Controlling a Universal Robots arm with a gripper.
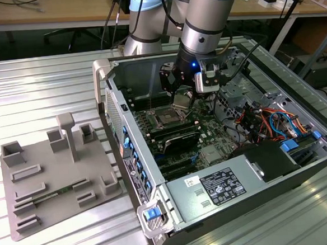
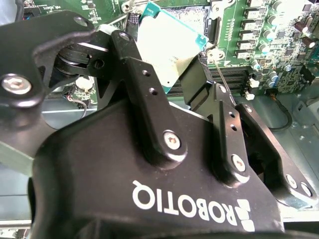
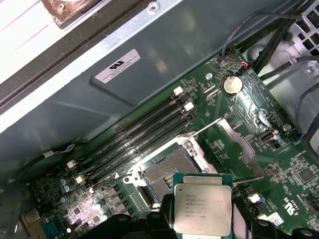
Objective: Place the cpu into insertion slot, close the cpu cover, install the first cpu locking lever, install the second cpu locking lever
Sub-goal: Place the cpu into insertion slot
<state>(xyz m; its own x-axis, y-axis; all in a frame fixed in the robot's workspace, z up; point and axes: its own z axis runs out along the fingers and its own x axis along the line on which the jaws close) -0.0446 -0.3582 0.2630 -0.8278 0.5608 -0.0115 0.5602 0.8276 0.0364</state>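
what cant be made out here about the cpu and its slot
Second wrist view: the insertion slot is mostly hidden behind the cpu and the gripper.
First wrist view: the picture's edge cuts off most of the gripper holding the cpu.
Exterior view: the slot's contacts are too small to see.

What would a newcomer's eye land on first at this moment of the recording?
First comes the black pincer gripping the cpu by its edges, poised close over the uncovered insertion slot on the green motherboard. Next is the open computer case lying on a ribbed metal table, with a grey moulded fixture tray beside it at the exterior view's left.
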